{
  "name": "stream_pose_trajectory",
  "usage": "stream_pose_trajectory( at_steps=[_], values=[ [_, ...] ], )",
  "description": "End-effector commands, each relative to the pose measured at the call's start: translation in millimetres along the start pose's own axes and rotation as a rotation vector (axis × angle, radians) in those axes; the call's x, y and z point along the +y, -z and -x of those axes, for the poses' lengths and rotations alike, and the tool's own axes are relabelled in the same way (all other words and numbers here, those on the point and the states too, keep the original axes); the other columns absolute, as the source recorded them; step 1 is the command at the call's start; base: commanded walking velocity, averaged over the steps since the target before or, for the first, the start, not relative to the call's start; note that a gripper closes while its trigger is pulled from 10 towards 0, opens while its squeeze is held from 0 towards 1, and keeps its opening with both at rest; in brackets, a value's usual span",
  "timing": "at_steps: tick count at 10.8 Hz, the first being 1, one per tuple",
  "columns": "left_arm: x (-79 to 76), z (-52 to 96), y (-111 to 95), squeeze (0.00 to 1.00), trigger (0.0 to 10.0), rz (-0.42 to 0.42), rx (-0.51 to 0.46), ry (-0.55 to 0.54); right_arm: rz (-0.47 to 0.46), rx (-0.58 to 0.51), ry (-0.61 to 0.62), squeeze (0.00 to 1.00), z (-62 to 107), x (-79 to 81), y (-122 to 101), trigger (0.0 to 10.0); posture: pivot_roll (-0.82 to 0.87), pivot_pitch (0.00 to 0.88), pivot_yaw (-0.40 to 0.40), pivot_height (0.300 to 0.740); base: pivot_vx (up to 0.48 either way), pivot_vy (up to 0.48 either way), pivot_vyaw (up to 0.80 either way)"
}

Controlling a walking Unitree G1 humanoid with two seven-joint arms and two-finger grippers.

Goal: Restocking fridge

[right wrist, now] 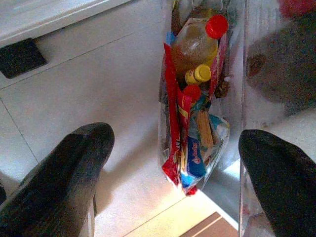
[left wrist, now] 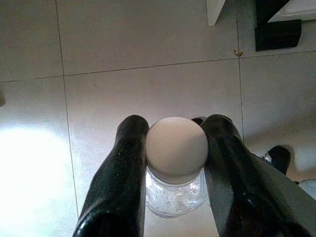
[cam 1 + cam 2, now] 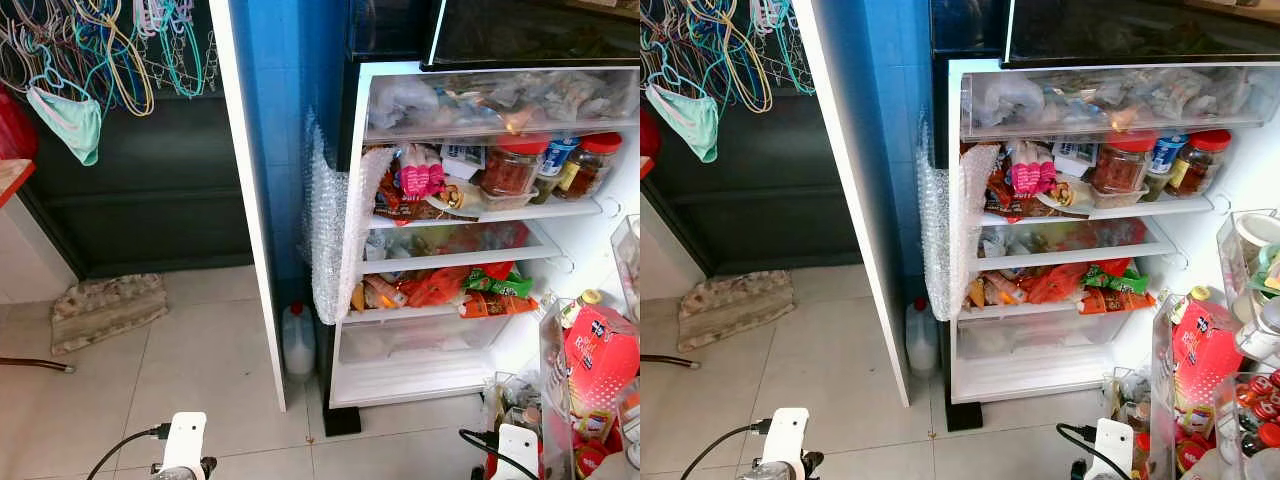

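My left gripper [image 2: 176,122] is shut on a small clear bottle with a white cap [image 2: 176,148], held low over the tiled floor. My right gripper [image 1: 175,138] is open above a clear door bin of the fridge that holds packets and bottles with red and yellow caps. It sits low on the open fridge door. The open fridge [image 3: 400,380] stands ahead on the right, its shelves packed with jars [image 3: 510,168], packets and bags. Both white wrists [image 3: 185,445] [image 3: 518,450] show at the bottom edge of the head views.
The fridge door's shelves [image 3: 590,370] on the far right carry a red carton and bottles. A white jug [image 3: 298,340] stands on the floor beside bubble wrap [image 3: 330,230]. A white panel edge [image 3: 250,200] juts out left of the fridge. A mat [image 3: 105,310] lies further left.
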State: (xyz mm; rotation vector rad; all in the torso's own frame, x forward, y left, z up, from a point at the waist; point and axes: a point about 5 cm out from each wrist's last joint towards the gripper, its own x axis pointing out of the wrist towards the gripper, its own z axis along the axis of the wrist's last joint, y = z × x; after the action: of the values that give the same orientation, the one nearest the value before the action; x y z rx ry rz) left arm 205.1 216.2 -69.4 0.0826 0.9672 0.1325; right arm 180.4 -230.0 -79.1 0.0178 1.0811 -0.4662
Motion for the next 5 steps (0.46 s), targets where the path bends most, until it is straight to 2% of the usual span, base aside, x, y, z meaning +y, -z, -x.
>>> stream_pose_trajectory(
  at_steps=[1, 2, 3, 4, 5],
  values=[
    [2.3, -0.1, 0, 0.0, 10.0, -0.004, 0.013, -0.007, 0.081, -0.051, 0.061, 0.0, -0.4, -6.4, -6, 10.0, 0.11, 0.002, -0.045, 0.74, 0.0, 0.0, 0.0],
    [2.3, -0.1, 0, 0.0, 10.0, -0.004, 0.013, -0.007, 0.128, -0.068, 0.137, 0.0, 0.1, -9.8, -8, 10.0, 0.11, 0.002, -0.045, 0.74, 0.0, 0.0, 0.0],
    [2.1, -0.1, 0, 0.0, 10.0, -0.004, 0.013, -0.005, 0.183, -0.052, 0.246, 0.0, -3.3, -70.1, 4, 10.0, 0.11, 0.002, -0.046, 0.74, 0.0, 0.0, 0.0],
    [1.9, -0.1, 0, 0.0, 10.0, -0.003, 0.014, -0.003, 0.187, -0.064, 0.273, 0.0, -1.8, -100.9, 6, 10.0, 0.11, 0.002, -0.047, 0.74, 0.0, 0.0, 0.0],
    [1.7, -0.1, 0, 0.0, 10.0, -0.003, 0.014, -0.002, 0.174, -0.079, 0.248, 0.0, -2.2, -97.9, 3, 10.0, 0.11, 0.002, -0.048, 0.74, 0.0, 0.0, 0.0]
  ],
)
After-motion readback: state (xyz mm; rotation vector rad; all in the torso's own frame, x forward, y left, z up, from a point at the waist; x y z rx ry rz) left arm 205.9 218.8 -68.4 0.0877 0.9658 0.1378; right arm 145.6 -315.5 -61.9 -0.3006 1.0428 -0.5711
